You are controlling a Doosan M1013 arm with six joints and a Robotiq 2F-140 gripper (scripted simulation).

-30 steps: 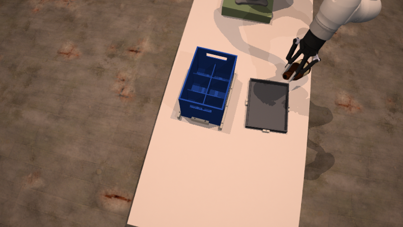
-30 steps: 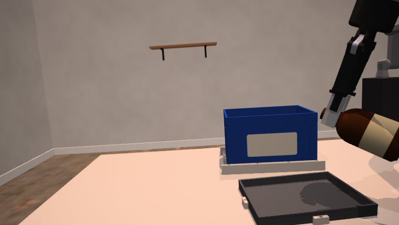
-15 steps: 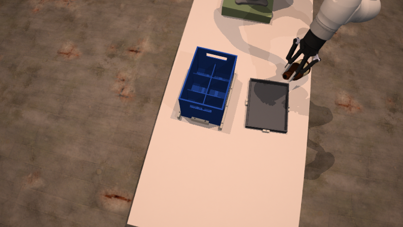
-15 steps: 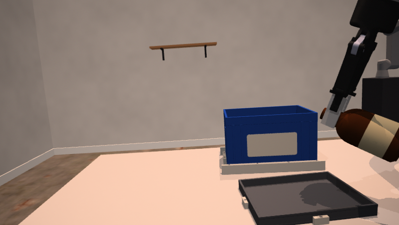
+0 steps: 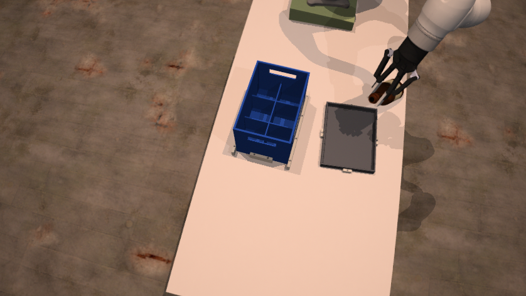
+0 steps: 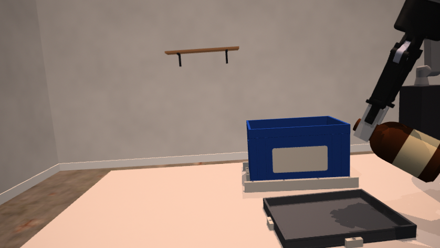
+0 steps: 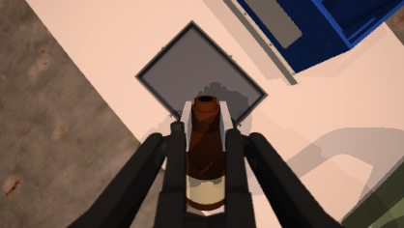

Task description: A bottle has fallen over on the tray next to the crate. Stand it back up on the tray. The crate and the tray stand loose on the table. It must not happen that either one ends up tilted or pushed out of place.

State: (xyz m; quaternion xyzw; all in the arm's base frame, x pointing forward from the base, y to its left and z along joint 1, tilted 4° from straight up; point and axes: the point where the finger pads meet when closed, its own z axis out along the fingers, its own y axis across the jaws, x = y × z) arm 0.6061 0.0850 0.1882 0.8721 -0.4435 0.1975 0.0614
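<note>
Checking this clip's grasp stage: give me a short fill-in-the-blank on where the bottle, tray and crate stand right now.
1. The gripper is shut on the brown ____.
2. The bottle is held ____ the table, tilted, not upright.
3. The dark tray has ____ standing in it.
4. The crate is coloured ____.

Missing words: bottle; above; nothing; blue
</note>
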